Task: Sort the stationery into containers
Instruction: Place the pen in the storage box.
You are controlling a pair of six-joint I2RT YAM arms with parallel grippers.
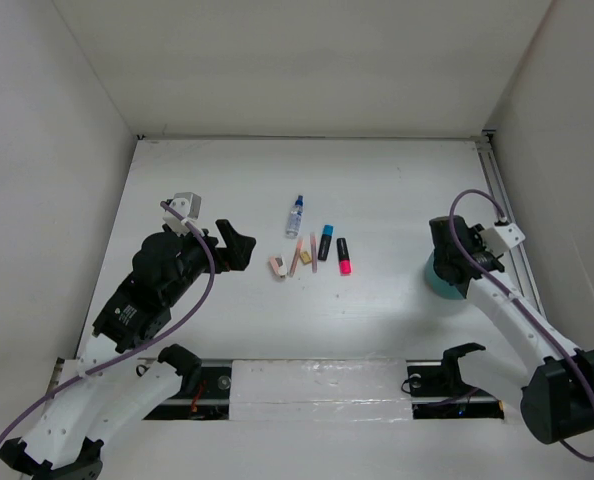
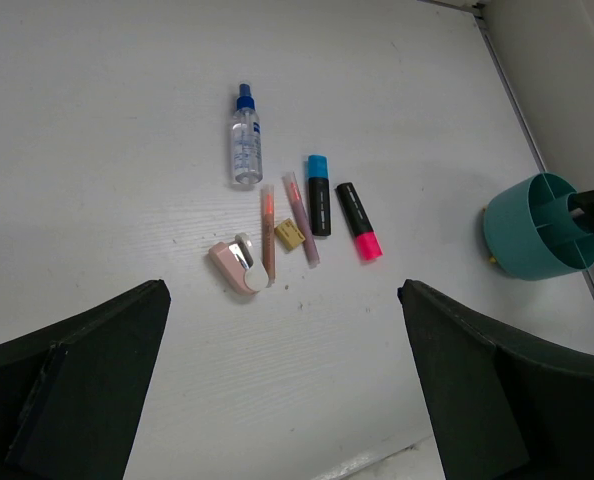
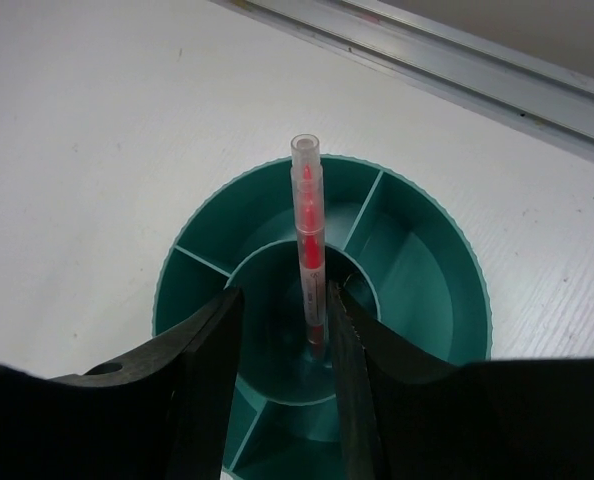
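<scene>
Pencil (image 3: 308,250) upright in cup (image 3: 447,240), inside right end effector (image 3: 285,320), apparently loose

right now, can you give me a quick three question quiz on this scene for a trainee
1. True or false: the left gripper is shut.
2. Where in the teal cup does the orange-pink pencil stand? A) in the round centre compartment B) in an outer compartment C) leaning on the outside of the cup
3. Fill in: ___ highlighters lie outside the cup.
Key: 1 false, its jaws are wide open with nothing between them. 2 A. 3 two, one blue-black and one pink-black.
</scene>
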